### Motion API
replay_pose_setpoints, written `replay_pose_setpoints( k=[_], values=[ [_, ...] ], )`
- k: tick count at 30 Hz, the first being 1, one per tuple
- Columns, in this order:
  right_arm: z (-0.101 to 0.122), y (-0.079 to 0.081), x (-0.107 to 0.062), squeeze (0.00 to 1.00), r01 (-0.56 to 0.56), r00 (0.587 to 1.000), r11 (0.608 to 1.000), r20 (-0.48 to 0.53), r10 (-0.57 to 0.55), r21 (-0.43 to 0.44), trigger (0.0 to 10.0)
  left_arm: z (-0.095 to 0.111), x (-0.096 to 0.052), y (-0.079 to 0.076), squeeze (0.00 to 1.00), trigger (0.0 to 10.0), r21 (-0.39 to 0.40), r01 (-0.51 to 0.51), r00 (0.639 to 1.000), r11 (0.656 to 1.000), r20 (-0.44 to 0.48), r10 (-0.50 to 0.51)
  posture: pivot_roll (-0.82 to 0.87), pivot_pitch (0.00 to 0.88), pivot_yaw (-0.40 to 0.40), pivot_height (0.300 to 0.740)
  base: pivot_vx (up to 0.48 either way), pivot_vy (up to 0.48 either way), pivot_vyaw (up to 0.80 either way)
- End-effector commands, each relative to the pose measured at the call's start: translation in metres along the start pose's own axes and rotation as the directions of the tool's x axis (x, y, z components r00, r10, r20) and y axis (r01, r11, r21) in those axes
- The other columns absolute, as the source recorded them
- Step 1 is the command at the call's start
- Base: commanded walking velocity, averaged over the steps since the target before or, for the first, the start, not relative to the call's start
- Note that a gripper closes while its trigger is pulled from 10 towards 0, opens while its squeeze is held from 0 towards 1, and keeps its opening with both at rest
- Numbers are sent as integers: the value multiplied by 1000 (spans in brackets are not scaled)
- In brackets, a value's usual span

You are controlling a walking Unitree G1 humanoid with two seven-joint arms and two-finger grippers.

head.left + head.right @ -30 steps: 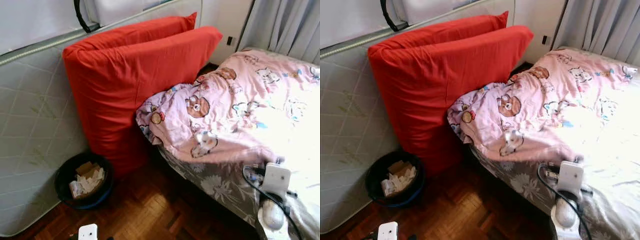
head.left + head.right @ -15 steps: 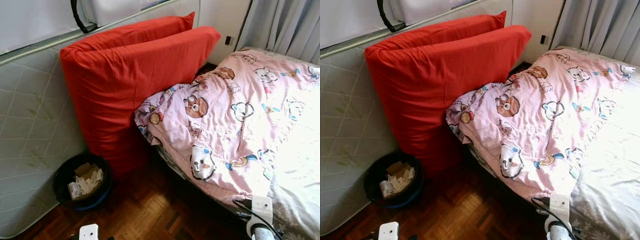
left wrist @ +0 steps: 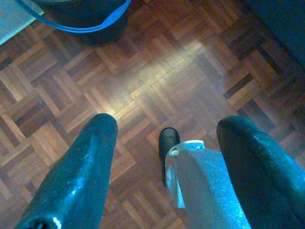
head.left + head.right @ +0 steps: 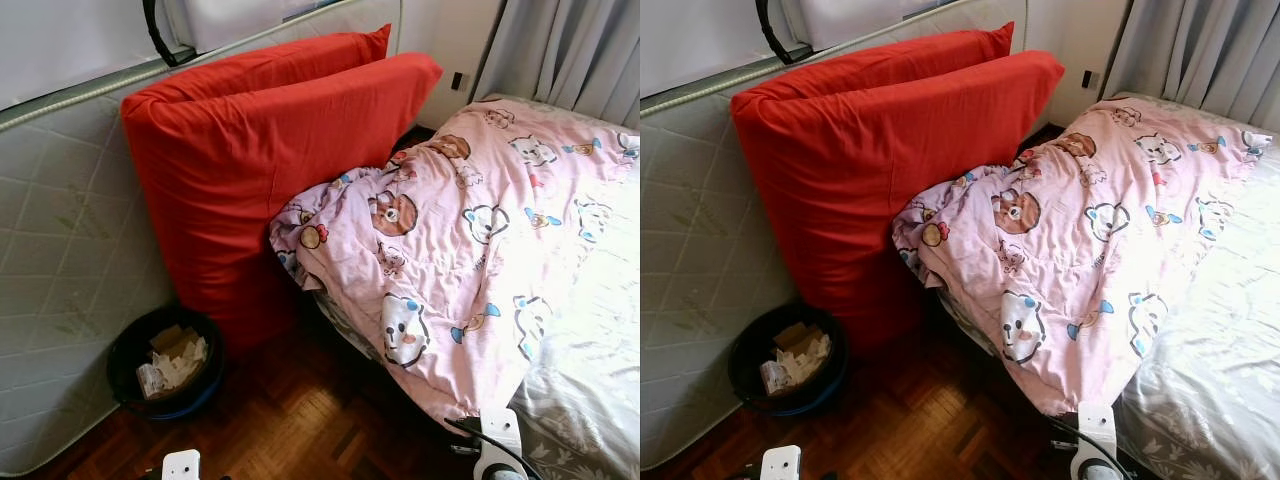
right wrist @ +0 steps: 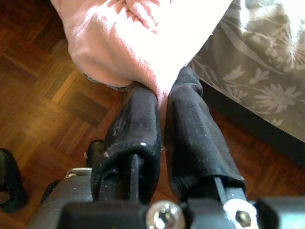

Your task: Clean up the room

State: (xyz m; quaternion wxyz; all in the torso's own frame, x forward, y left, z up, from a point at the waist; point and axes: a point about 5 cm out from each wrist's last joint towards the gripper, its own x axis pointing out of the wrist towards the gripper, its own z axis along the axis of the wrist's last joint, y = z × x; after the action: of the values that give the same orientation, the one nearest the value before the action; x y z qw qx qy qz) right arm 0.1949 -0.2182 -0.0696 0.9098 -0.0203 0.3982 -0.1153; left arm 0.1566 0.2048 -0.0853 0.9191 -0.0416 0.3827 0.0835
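**Two fingers pinch the blanket corner**

We see our right end effector clamped on the pink cartoon blanket, at the bed's near edge. Our left end effector hangs spread wide above the parquet floor.

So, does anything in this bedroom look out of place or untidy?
Yes. The pink blanket lies crumpled and askew, its corner hanging off the bed edge, pinched in the right gripper. One folded red cushion stands against a bare mattress propped upright beside the bin.
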Motion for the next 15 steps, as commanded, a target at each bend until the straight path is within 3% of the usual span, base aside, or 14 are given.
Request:
replay_pose_setpoints(
  k=[1, 5, 6, 7, 8, 15],
  values=[
    [-5, -3, 0, 0, 16, 999, 1000, -29, -16, 26, 10000, -6, -2, 1, 0, 10000, 16, 3, 1000, 1000, -26, -2, -31, 69, 11, 740, 0, 0, 0],
    [-6, -6, 0, 0, 35, 999, 998, -39, -33, 48, 10000, -5, -2, 1, 0, 10000, 17, 5, 1000, 1000, -25, -4, -33, 69, 13, 740, 0, 0, 0],
    [-6, -7, 0, 557, 34, 999, 998, -40, -32, 50, 10000, -5, -2, 0, 0, 10000, 19, 6, 1000, 1000, -24, -5, -32, 71, 13, 740, 0, 0, 0],
    [-6, -7, 0, 557, 34, 999, 998, -40, -32, 50, 10000, -5, -2, 0, 0, 10000, 19, 6, 1000, 1000, -24, -5, -32, 71, 13, 740, 0, 0, 0],
    [-6, -7, 0, 875, 33, 999, 998, -43, -31, 50, 10000, -5, -1, 0, 0, 10000, 19, 6, 1000, 1000, -23, -6, -32, 71, 13, 740, 0, 0, 0],
    [-11, -4, -1, 855, 15, 998, 998, -65, -11, 57, 10000, -4, -1, 0, 0, 10000, 22, 7, 1000, 1000, -18, -7, -31, 72, 15, 740, 0, 0, 0]
  ],
)
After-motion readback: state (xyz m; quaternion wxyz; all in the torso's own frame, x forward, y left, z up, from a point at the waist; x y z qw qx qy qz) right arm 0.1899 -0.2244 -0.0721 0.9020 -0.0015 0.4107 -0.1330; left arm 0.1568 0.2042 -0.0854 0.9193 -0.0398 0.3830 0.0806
